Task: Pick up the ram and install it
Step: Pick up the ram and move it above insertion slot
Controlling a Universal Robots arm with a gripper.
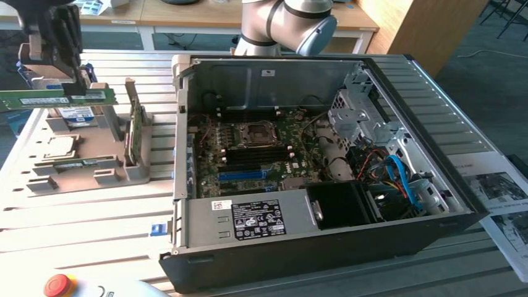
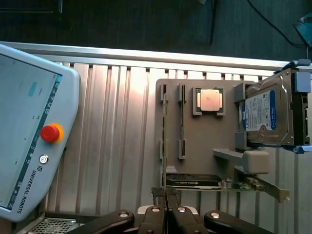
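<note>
The long, thin green ram stick (image 1: 46, 99) hangs level, long axis crosswise to the fingers; the black gripper (image 1: 76, 88) has it pinched tight from above, over the grey plastic parts tray (image 1: 123, 176); the open black computer case (image 1: 330, 247) sits well apart, toward the exterior view's right.

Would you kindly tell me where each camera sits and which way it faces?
Exterior view: raised off the table, angled down at the open computer case; the arm and the gripper holding the ram show.
Wrist view: on the wrist, facing down at the parts tray; the gripper shows.
Shared: parts tray, hard drive, teach pendant.
</note>
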